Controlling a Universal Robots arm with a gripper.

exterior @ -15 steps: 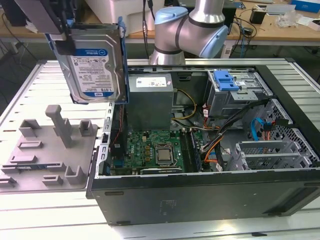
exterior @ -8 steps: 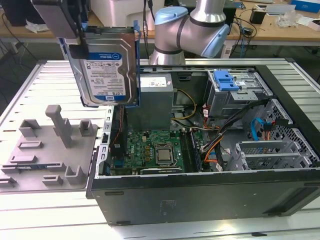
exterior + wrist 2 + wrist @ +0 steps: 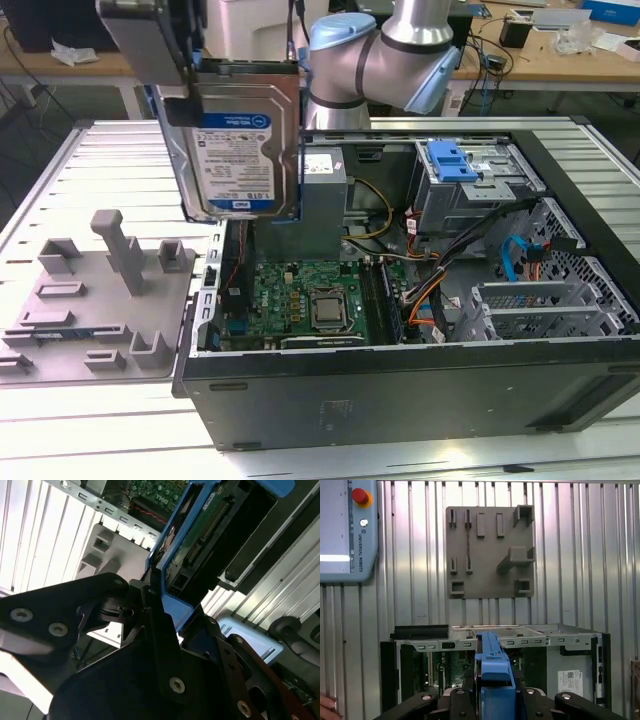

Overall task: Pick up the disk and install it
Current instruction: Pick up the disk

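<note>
Ribbed metal tabletop (image 3: 100,440); wooden desks (image 3: 560,62) w/ clutter at back; glare on slats.

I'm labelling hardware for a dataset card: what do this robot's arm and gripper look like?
The arm has silver-grey tubular links and rounded joints with light blue caps. The gripper is black, built of flat linkage plates fastened with silver screws.

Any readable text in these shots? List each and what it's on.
Nothing I can quote reliably. Print sits on:
disk label, disk held by the tool: too small to read.
grey pendant, lettering along one edge: too small to read.
white sticker on the computer case: too small.
motherboard markings: too small.
</note>
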